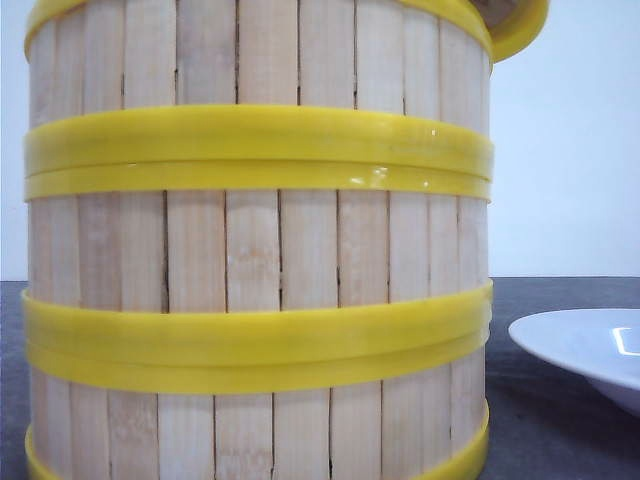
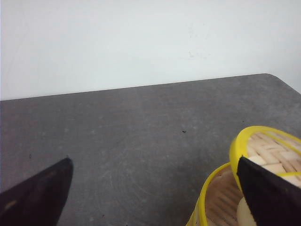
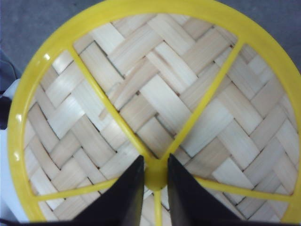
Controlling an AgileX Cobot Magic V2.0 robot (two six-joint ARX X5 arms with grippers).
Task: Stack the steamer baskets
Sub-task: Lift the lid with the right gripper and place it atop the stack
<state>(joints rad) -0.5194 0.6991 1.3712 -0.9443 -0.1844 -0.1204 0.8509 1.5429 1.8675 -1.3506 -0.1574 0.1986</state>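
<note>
Close against the front camera, a stack of round steamer baskets (image 1: 258, 250) made of pale upright bamboo slats with glossy yellow plastic bands fills most of the view, standing on the dark grey speckled worktop (image 1: 560, 420). At the stack's top right, one more yellow rim (image 1: 520, 30) juts out tilted, off the line of the baskets beneath. Just beside the stack to the right lies a shallow white plate (image 1: 585, 350), only partly in view. From the right wrist, the right pincer (image 3: 155, 188) has its black fingers drawn narrow around the yellow hub where the spokes meet over a basket's woven bamboo lid (image 3: 160, 94). From the left wrist, the left pincer (image 2: 155, 197) is spread wide and grips nothing, with bare worktop between its fingers and a yellow-rimmed basket and its tilted lid by one finger. Behind the worktop rises a plain pale wall (image 2: 141, 42).
</note>
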